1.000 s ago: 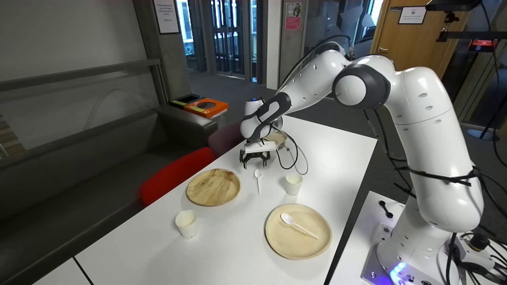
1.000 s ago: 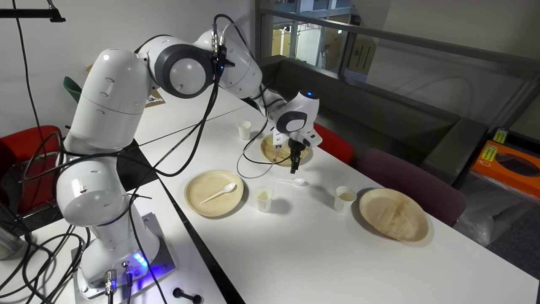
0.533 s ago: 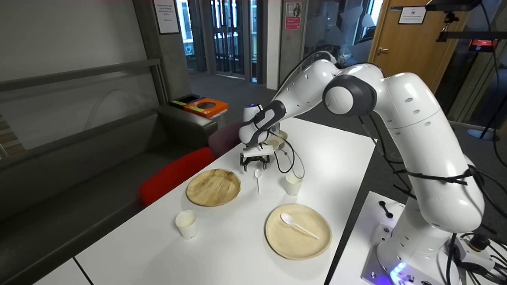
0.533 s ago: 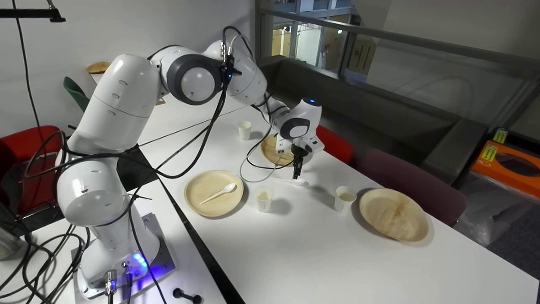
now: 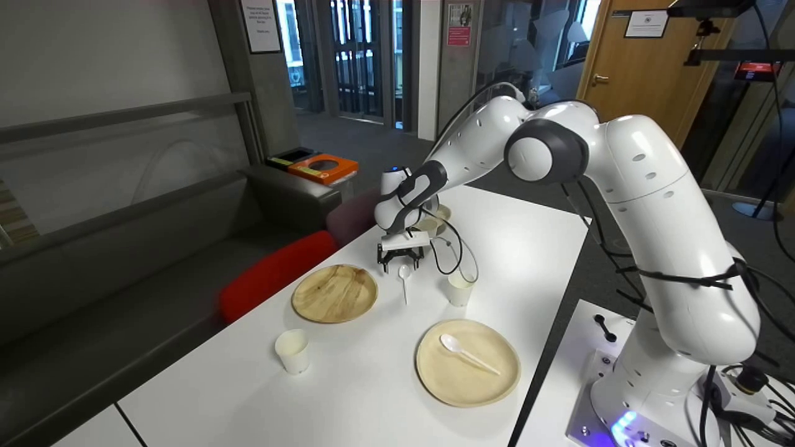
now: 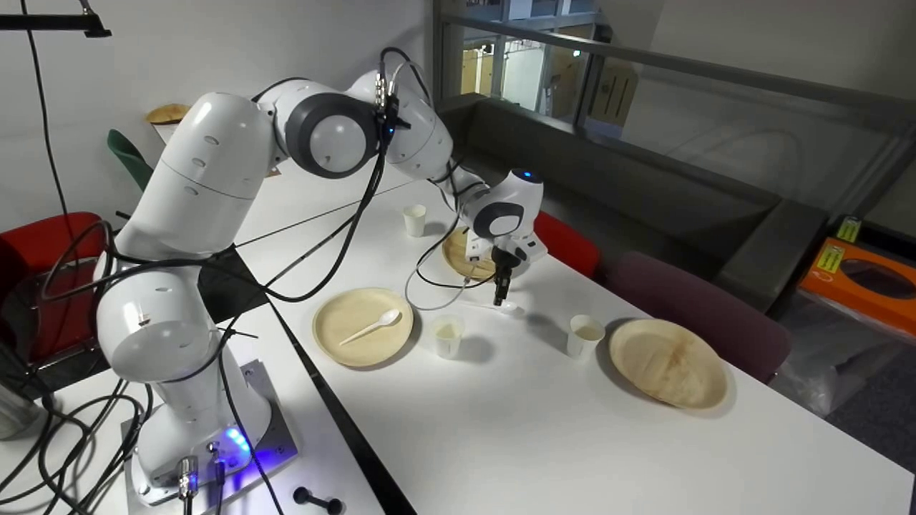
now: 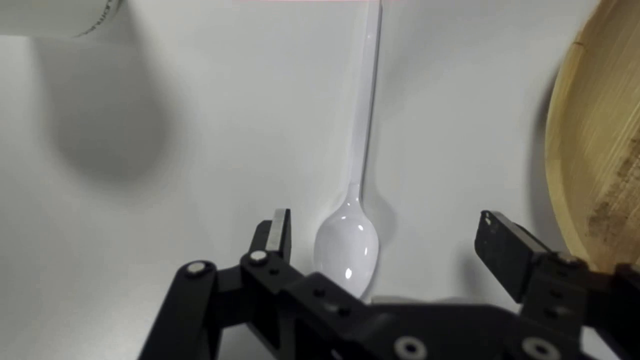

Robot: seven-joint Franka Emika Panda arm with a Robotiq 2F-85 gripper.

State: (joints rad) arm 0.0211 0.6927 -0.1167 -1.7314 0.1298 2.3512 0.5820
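Claw (image 7: 386, 222) hung spread wide, pinching nothing, just above spoon (image 7: 359, 155). Spoon lay on surface (image 7: 240, 100) between cup (image 7: 55, 17) and plate (image 7: 595, 125), off-centre, nearer claw's cup side. Neat pinch probably called for centring first, then lowering level, clear of plate.

We see a glossy white arm (image 5: 664, 180) with grey joint rings (image 6: 297, 139), black cables (image 6: 385, 139) and a black gripper (image 7: 385, 220) with silvery screws (image 7: 258, 256).
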